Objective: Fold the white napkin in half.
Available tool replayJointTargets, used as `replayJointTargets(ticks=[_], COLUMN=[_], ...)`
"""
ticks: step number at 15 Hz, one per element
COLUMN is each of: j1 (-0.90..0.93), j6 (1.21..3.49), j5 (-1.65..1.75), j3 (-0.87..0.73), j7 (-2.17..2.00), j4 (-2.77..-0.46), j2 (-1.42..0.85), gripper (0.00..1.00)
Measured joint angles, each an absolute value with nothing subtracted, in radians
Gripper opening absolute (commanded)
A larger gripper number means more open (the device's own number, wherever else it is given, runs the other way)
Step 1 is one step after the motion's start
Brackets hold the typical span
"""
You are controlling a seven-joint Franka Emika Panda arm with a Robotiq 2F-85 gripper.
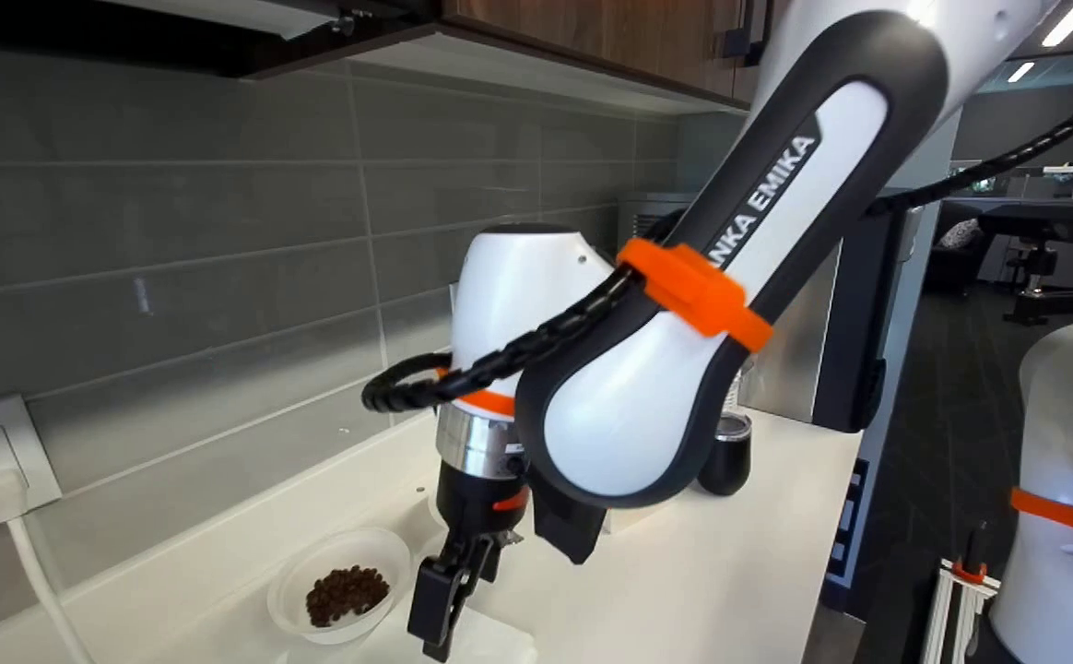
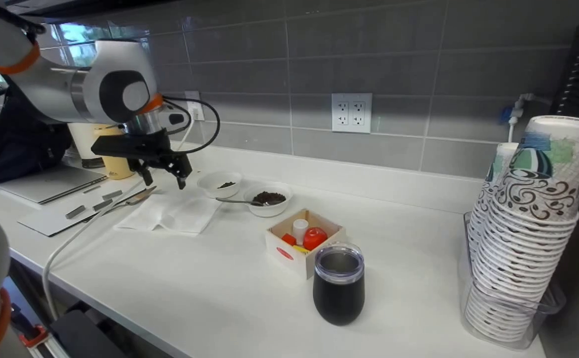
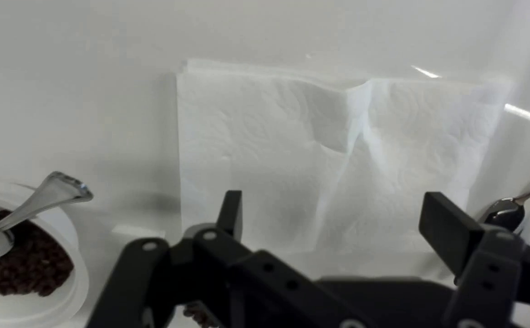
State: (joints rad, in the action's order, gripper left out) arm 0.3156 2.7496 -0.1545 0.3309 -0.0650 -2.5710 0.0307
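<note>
The white napkin (image 3: 265,136) lies flat on the counter in the wrist view. A raised, puckered crease runs across it from its upper edge, and layered edges show at its upper left corner. It also shows in both exterior views (image 2: 190,214) (image 1: 500,636), partly cut off by the frame in the nearer one. My gripper (image 3: 333,196) is open, with its fingers wide apart and nothing between them. It hovers above the napkin's lower edge, which the gripper body partly hides. In the exterior views the gripper (image 2: 165,181) (image 1: 458,609) points down, apart from the counter.
A white bowl of brown pieces (image 2: 267,211) holding a spoon (image 2: 237,201) stands beside the napkin, with another bowl (image 2: 220,181) behind. Cutlery (image 2: 140,197) and a white cable (image 2: 78,232) lie on the opposite side. A small box (image 2: 282,248) and black tumbler (image 2: 339,296) stand farther along.
</note>
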Motion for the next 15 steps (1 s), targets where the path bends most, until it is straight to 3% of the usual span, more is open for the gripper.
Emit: replayJointTargets(ticks=[12,13,15], j1=[0.413,0.427,0.454], j6=[2.795,2.795,2.794], j5=[0.075,0.083,0.098], j3=[0.254,0.243,0.221], j7=[-0.24,-0.25,-0.26], j4=[-2.368,-2.353,-2.326], j2=[-0.319,-0.339,-0.373], gripper=[1.0,0.81,0.68])
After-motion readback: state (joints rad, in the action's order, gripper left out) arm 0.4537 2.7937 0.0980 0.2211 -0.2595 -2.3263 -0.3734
